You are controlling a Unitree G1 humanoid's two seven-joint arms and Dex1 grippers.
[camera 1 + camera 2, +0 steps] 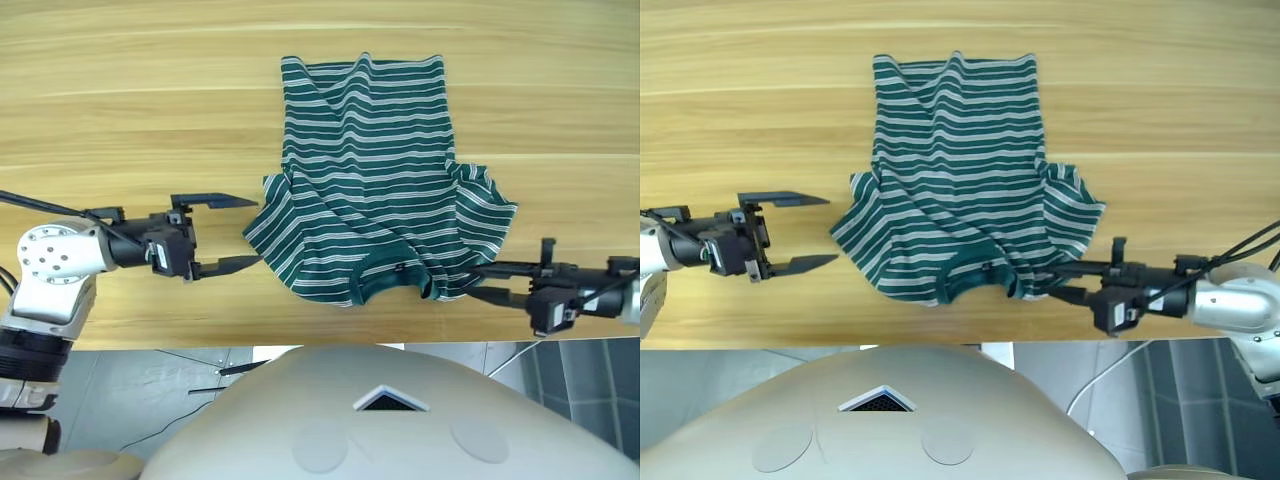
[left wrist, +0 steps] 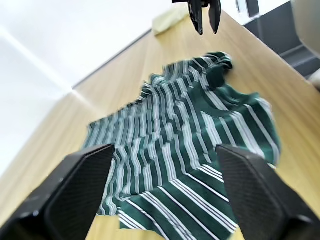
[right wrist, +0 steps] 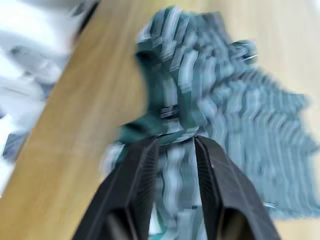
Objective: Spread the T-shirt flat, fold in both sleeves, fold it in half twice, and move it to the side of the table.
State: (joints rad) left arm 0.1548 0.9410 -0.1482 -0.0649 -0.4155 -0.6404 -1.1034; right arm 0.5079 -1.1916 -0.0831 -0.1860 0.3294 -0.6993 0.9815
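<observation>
A green T-shirt [image 1: 370, 170] with white stripes lies rumpled on the wooden table [image 1: 120, 100], collar [image 1: 395, 268] toward the near edge and both sleeves sticking out to the sides. My left gripper [image 1: 232, 232] is open just left of the shirt's left sleeve, level with it and not touching; the left wrist view looks between its fingers [image 2: 75, 185] onto the shirt [image 2: 190, 130]. My right gripper [image 1: 470, 281] is at the shirt's near right shoulder, fingers a narrow gap apart with striped cloth [image 3: 225, 90] in front of and between the tips [image 3: 155, 145].
Bare wood stretches to the left, right and far side of the shirt. The table's near edge [image 1: 150, 345] runs on my side of both grippers, with floor below it. My right gripper [image 2: 206, 27] also shows far off in the left wrist view.
</observation>
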